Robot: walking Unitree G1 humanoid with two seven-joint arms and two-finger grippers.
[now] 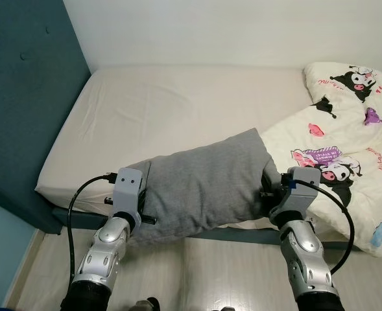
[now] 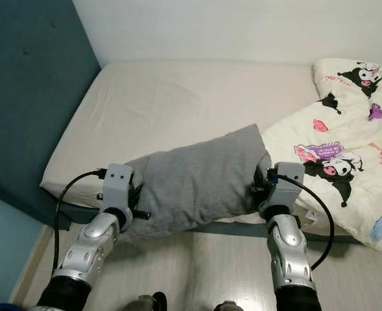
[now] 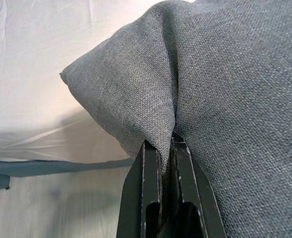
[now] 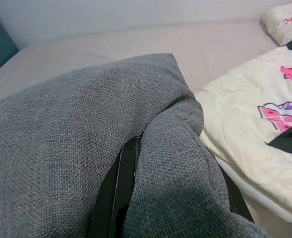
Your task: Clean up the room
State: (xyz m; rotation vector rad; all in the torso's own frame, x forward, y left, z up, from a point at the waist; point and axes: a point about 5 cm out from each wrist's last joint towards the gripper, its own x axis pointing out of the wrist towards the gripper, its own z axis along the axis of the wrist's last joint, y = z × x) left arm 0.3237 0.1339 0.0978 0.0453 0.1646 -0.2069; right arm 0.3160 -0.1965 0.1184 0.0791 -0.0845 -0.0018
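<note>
1. Grey pillow (image 1: 203, 184) front and centre, held between the two arms at the near edge of the bed (image 1: 165, 103), its far corner lying over the pale sheet and its near side out past the mattress edge, above the floor.
2. Left tool (image 3: 166, 148) grips the pillow's left end: in the left wrist view the two black fingers (image 3: 146, 188) stand close together with a fold of grey fabric pinched between them.
3. Right tool (image 4: 178, 163) is at the pillow's right end: the right wrist view shows one black finger (image 4: 122, 183) on each side of a thick roll of the fabric, so it is clamped on the pillow too.
4. Just to the right of the pillow, a cream blanket (image 1: 346, 142) with cartoon prints lies bunched on the bed, touching the pillow's right corner and hanging over the near edge.
5. A teal padded headboard (image 1: 22, 97) stands on the left; a white wall (image 1: 197, 29) runs behind the bed.
6. Light wood floor (image 1: 216, 272) below, between the arms.
</note>
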